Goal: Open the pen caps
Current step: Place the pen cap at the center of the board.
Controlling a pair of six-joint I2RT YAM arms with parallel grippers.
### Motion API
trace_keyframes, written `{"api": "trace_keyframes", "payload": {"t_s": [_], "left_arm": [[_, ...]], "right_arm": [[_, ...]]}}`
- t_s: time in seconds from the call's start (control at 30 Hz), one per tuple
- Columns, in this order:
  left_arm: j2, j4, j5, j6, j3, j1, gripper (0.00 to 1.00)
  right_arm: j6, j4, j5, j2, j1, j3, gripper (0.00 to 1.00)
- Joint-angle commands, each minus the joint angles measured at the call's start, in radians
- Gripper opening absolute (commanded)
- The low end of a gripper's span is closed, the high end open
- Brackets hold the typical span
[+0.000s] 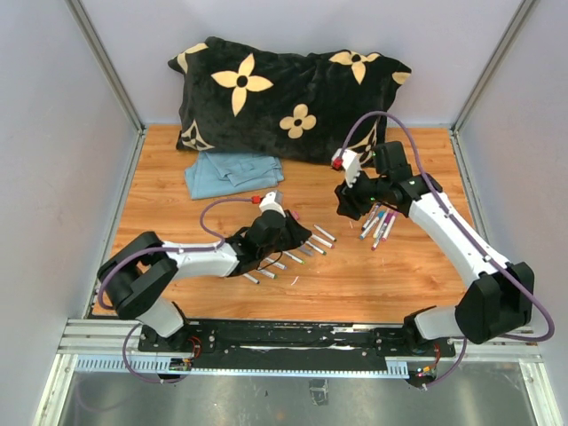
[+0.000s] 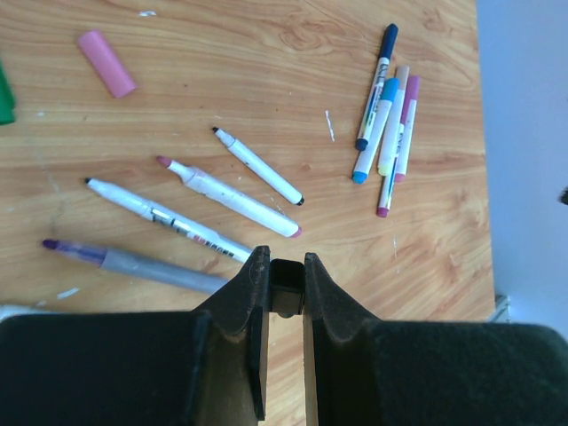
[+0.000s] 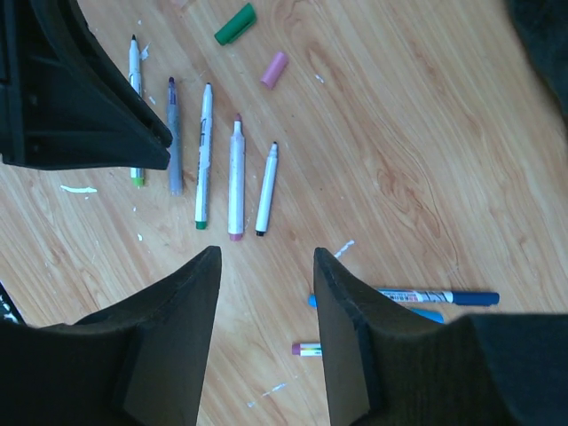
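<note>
My left gripper is shut on a small black pen cap, held above the wooden table; in the top view it hovers over a row of uncapped pens. Several uncapped white and grey pens lie ahead of it. A loose pink cap and a green cap lie at the far left. My right gripper is open and empty above bare wood, beside several capped pens. The capped pens also show in the left wrist view. The green cap and pink cap also show in the right wrist view.
A black pillow with cream flowers lies along the back of the table. A folded blue cloth lies in front of it at the left. Grey walls close the table's sides. The left gripper's body fills the right wrist view's upper left.
</note>
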Motion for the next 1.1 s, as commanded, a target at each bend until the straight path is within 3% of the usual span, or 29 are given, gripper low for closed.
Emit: {"api": "trace_keyframes", "payload": {"t_s": [0.0,0.17,0.37,0.5,0.73,1.07], "left_arm": [[0.086,-0.055,-0.074,0.054,0.111,-0.033,0.00],[0.220,-0.180,-0.104,0.074,0.275,-0.039,0.00],[0.436,-0.499,-0.192,0.068,0.604,-0.039,0.00],[0.533,-0.593,-0.222,0.090,0.749,-0.039,0.00],[0.608,-0.693,-0.301,0.088,0.861,-0.023,0.00],[0.576,-0.738,-0.341,0.086,0.827,0.034,0.00]], "right_arm": [[0.006,-0.042,-0.097,-0.055,-0.080,-0.025,0.48],[0.004,-0.027,-0.112,-0.080,-0.170,-0.057,0.49],[0.009,-0.030,-0.128,-0.060,-0.239,-0.063,0.48],[0.011,-0.030,-0.138,-0.062,-0.255,-0.067,0.48],[0.015,-0.030,-0.158,-0.075,-0.281,-0.071,0.48],[0.017,-0.030,-0.174,-0.073,-0.297,-0.073,0.48]]}}
